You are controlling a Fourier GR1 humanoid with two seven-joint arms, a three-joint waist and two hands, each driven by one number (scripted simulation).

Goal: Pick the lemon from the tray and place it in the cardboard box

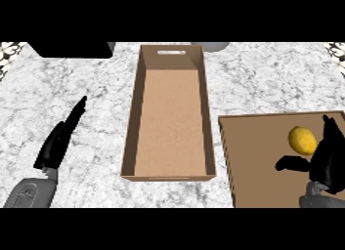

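Observation:
A yellow lemon [302, 140] lies on the brown tray [258, 161] at the lower right. My right hand [332, 156] is over the tray just right of the lemon, fingers straight and pointing away, thumb spread to the left below the lemon. It looks open, with the lemon sitting between thumb and fingers but not enclosed. The long cardboard box [170, 117] stands open in the middle of the counter, nothing inside it. My left hand [59, 139] rests open over the counter to the box's left, fingers straight.
A dark object [70, 49] sits at the counter's far left edge and a grey rounded thing [214, 46] behind the box. Patterned tile shows at both far corners. Marble counter [276, 78] spreads between the box and the tray.

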